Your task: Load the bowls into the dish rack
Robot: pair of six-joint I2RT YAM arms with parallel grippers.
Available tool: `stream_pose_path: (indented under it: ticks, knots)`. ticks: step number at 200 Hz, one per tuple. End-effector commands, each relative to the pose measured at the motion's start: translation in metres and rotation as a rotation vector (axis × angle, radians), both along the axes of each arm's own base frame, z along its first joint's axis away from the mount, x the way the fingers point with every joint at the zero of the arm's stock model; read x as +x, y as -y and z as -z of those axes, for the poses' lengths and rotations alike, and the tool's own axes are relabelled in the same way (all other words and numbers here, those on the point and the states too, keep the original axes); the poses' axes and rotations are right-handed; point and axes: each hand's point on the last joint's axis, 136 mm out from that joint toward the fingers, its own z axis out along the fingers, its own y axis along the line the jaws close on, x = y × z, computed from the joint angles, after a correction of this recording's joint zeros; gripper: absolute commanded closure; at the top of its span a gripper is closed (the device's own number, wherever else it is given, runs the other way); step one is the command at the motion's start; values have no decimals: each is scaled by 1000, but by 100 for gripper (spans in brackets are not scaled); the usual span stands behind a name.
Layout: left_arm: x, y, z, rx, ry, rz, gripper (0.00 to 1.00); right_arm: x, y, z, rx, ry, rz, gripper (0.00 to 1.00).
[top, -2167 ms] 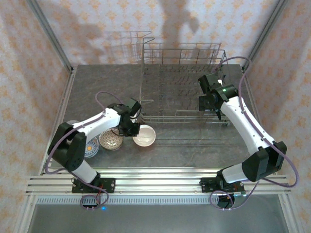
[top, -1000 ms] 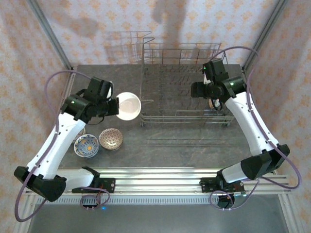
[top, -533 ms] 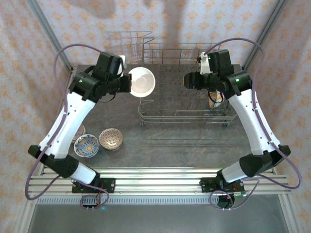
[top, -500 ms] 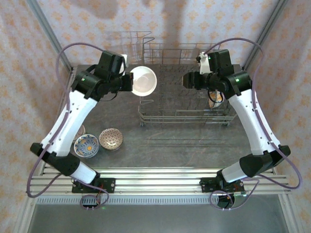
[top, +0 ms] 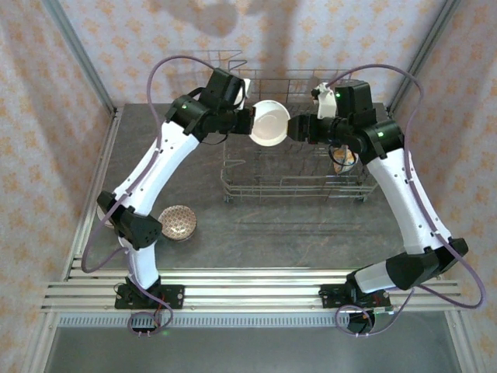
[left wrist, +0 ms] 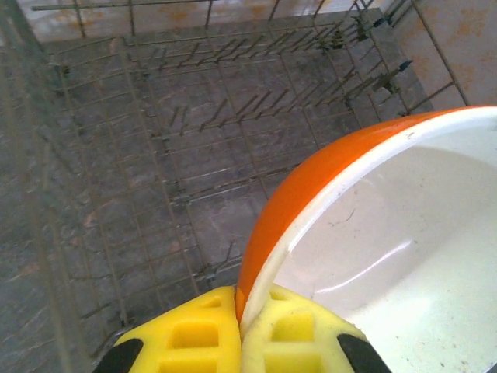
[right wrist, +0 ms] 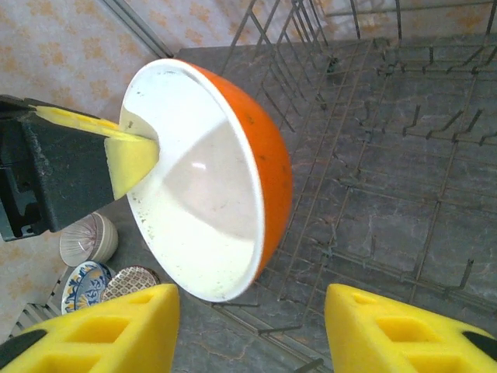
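Carrying the orange bowl (top: 269, 123) further right than half a second ago, from beside the rack's left wall to a spot above its rear rows. Pinching the bowl's rim between the left fingers (left wrist: 236, 331), yellow pads clamping either side of the white edge. Holding the bowl on edge, with the white inside turned towards the right fingers (top: 300, 128) and the orange outside towards the rack. Closing the right fingers, now about half open, with the bowl's lower rim just ahead of them and between the two pads; cannot tell whether touching. Standing directly below both sets of fingers: the dish rack (top: 289, 185), tines upright. Lying on the bench (top: 311, 225), well below and to the left of the left fingers: a pink bowl (right wrist: 89, 237), a blue-and-white bowl (right wrist: 84, 284) and a brown patterned bowl (top: 177, 222), close together.
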Motion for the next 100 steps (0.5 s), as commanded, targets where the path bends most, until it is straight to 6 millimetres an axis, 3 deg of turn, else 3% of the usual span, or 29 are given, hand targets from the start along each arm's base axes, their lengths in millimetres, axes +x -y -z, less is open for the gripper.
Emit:
stream_pose_path:
  ticks: [1, 34, 77, 82, 100]
  knots:
    - [3, 10, -28, -52, 80, 35, 100, 6, -11, -4, 59, 3, -11, 50]
    - [6, 14, -27, -55, 81, 36, 100, 20, 0, 7, 8, -8, 75, 58]
    - [4, 21, -35, -82, 93, 44, 100, 28, -1, 11, 25, -13, 99, 60]
    - [9, 26, -22, -69, 71, 46, 100, 29, -2, 12, 27, -17, 101, 61]
    - [9, 30, -20, -66, 68, 49, 100, 32, -3, 13, 36, -18, 109, 61]
